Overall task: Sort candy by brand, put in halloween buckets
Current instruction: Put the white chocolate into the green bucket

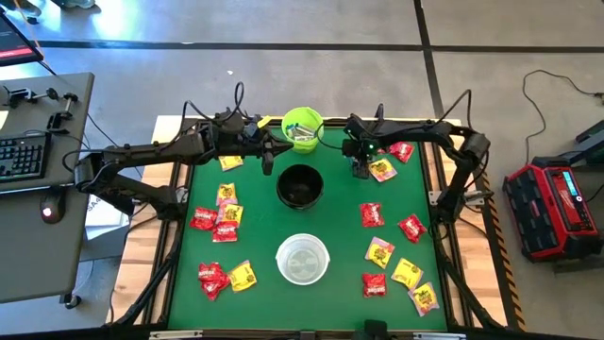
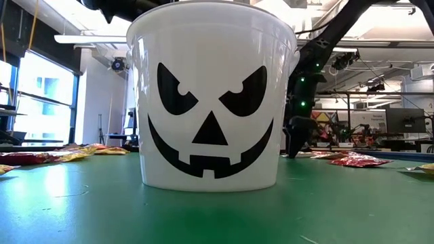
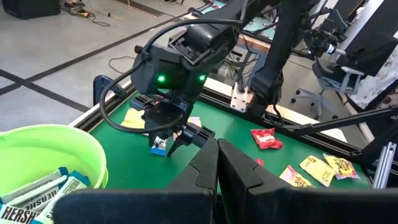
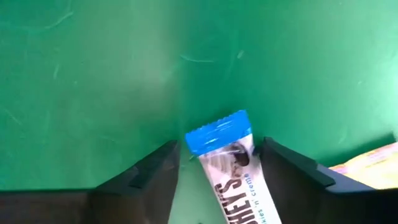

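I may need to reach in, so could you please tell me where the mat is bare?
Bare mat lies right of the black bucket and white bucket, and along the near edge. Candy crowds both sides: red and yellow packets left, red and yellow packets right.

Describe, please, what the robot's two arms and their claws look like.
Both arms are dark with black cables looping along them. The right arm's wrist housing shows small green lights. The right claw has two dark wedge-shaped fingers; the left claw has matching dark tapered fingers.

The white bucket [image 2: 211,95] blocked the middle of my low view. My bar [image 4: 231,168] ran off my wrist picture's edge, its lettering cut short.
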Controlling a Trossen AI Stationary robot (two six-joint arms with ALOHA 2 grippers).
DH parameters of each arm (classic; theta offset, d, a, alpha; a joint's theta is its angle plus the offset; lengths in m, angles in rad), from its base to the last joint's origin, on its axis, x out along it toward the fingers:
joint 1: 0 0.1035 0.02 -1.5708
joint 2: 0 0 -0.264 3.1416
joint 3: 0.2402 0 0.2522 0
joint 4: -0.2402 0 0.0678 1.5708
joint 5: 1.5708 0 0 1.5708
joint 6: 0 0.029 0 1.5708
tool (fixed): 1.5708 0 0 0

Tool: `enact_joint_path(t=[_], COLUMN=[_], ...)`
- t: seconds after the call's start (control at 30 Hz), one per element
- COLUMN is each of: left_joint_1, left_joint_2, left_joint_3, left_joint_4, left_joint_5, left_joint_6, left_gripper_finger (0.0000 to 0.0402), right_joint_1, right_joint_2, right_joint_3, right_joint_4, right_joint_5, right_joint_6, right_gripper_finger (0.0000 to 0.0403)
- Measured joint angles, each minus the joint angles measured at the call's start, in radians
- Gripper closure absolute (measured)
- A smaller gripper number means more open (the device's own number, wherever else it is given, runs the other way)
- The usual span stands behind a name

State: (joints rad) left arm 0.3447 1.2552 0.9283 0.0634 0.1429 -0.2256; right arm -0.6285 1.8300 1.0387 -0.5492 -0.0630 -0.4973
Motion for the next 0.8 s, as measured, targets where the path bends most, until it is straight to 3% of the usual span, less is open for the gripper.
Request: enact_joint_path(t=[0.47, 0.8], left_joint_1=[0.0, 0.0], left_joint_2=[0.0, 0.0], left_joint_3=[0.0, 0.0], left_joint_4=[-0.007, -0.007], left_joint_5=[0.0, 0.0], left_joint_6=[0.0, 0.0], left_gripper_finger=[0.0401, 0.0401], right_joint_1=[0.0, 0.003], right_joint_2=[0.011, -0.015], right_joint_3=[0.069, 0.141], right_joint_4=[-0.04, -0.126], right_joint_5=[-0.016, -0.024], right_joint_6=[0.0, 0.052], right_gripper_finger=[0.0392, 0.0403])
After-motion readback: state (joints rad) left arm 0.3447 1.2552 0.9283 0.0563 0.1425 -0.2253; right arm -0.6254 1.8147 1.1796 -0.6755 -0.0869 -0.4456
